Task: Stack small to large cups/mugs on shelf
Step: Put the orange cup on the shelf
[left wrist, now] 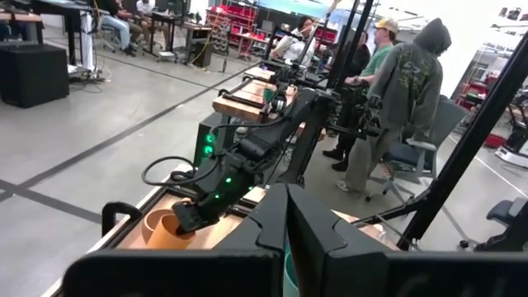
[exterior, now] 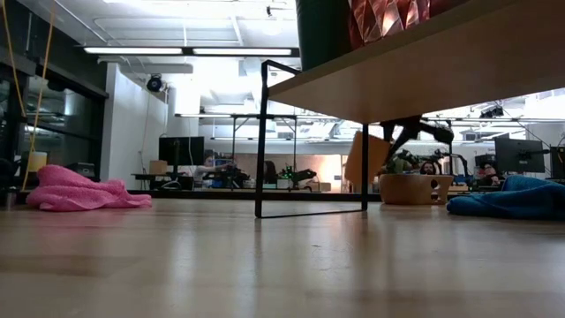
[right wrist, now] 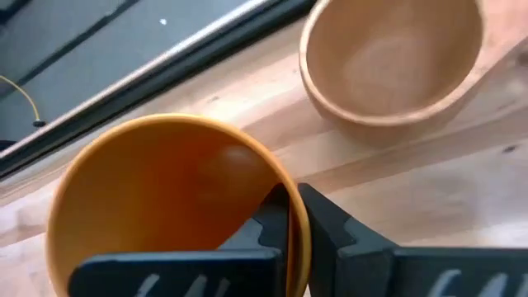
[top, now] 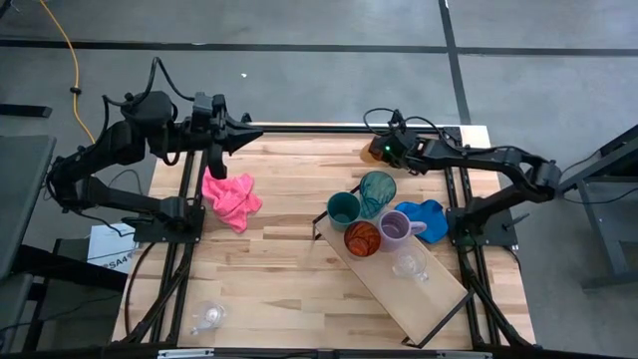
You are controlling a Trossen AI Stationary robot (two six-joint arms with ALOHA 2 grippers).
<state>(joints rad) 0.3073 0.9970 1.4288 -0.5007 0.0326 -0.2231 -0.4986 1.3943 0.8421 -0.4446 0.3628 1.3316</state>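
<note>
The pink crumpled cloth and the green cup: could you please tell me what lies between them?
Nothing: in the high view, the light-wood tabletop between the pink crumpled cloth and the green cup is bare.

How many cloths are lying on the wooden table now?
2: a crumpled pink cloth toward the left side, and a blue cloth on the right, beside the purple mug. None seems hidden.

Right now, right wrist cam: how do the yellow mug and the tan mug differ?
The yellow mug has the right gripper shut on its rim; the tan mug stands free beside it. Yellow is glossy and bright, tan matte and pale. Both are empty; only the tan one sits on the tabletop, the yellow one is held tilted above it.
</note>
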